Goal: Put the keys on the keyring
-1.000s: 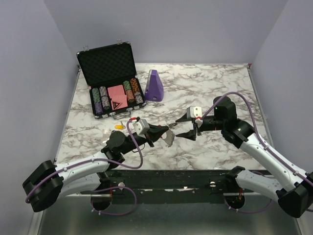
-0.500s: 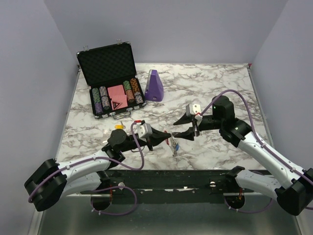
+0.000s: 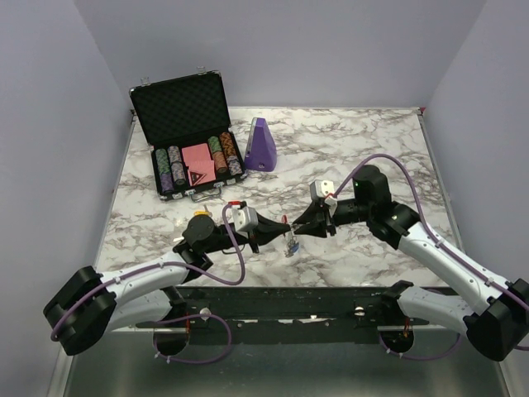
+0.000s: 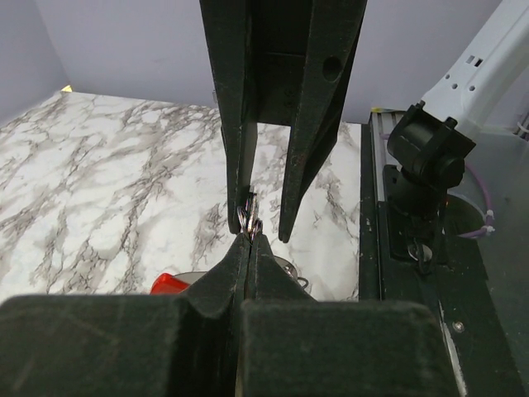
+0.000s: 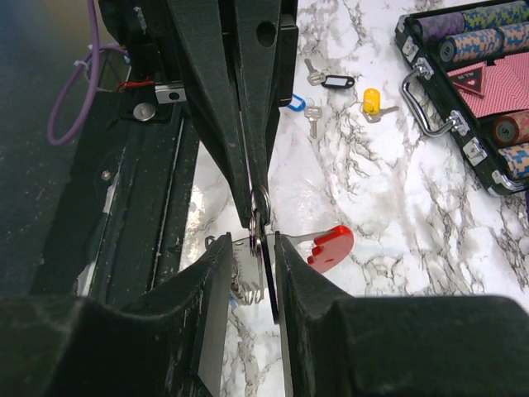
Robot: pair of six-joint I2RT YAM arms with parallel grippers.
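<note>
Left gripper point(image 4: 248, 245) pinches 1 keyring point(image 5: 261, 201); 3 keys point(image 5: 371, 102) lie apart

Setting: robot manipulation lab, tabletop test cell.
Evidence:
- Plain lavender walls point(image 3: 50, 124) closing in three sides.
- Marble-patterned counter point(image 3: 372, 141).
- White-shelled left arm point(image 3: 140, 281) and right arm point(image 3: 446, 256), mounted on a black metal rail point(image 3: 289, 302) at the near edge.
- Exposed purple cables point(image 3: 388, 159), looped along the arms.
- Unrelated props set out: open poker-chip case point(image 3: 183, 112), purple wedge point(image 3: 261, 145).

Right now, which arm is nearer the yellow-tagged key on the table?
Left. The left arm has its wrist beside the yellow-tagged key; the right arm is well to its right, beyond the keyring.
</note>
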